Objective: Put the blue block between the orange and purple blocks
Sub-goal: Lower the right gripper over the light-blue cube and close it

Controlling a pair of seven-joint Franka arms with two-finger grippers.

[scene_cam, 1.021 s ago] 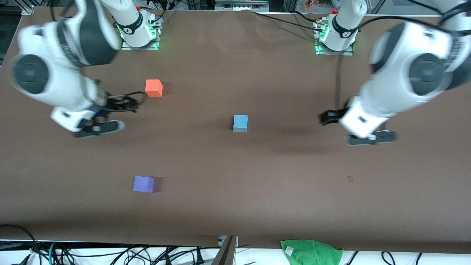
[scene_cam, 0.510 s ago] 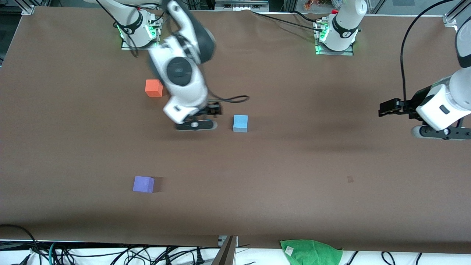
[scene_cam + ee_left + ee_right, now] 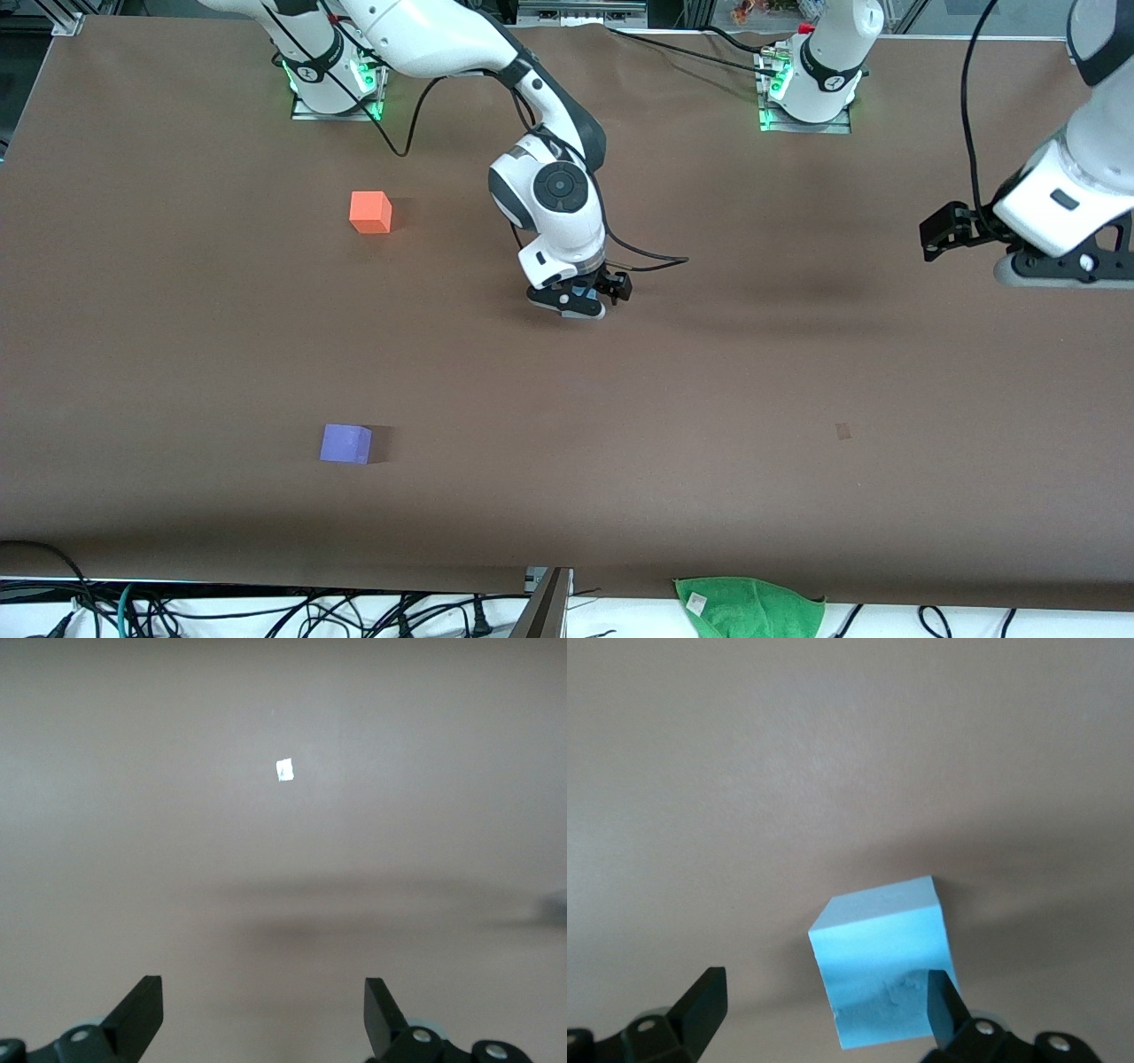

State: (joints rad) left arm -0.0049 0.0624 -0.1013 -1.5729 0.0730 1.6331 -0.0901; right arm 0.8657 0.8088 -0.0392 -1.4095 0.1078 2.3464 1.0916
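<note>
Reaching out from its base, the right arm has its hand [image 3: 578,299] low over the middle of the brown bench [image 3: 709,399]. Its two fingers are wide apart. The blue block [image 3: 881,961] sits on the bench right under this hand. In the right wrist view the block sits between the two black fingertips [image 3: 704,1005], close to one of them, and I cannot tell if it touches. The hand is not squeezing it. In the front view the hand covers nearly all of the block.

The orange block [image 3: 370,212] sits on the bench toward the right arm's end, farther from the front camera than the blue block. The purple block [image 3: 345,443] is also toward that end, much nearer to the front camera. The two are well apart, and the blue block is not between them.

The left arm waits. Its hand [image 3: 946,233] hangs up in the air over the bench at its own end, fingers wide apart and holding nothing. The left wrist view shows only bare bench with a small white speck [image 3: 284,771].

A green cloth [image 3: 749,607] lies off the bench edge nearest the front camera.
</note>
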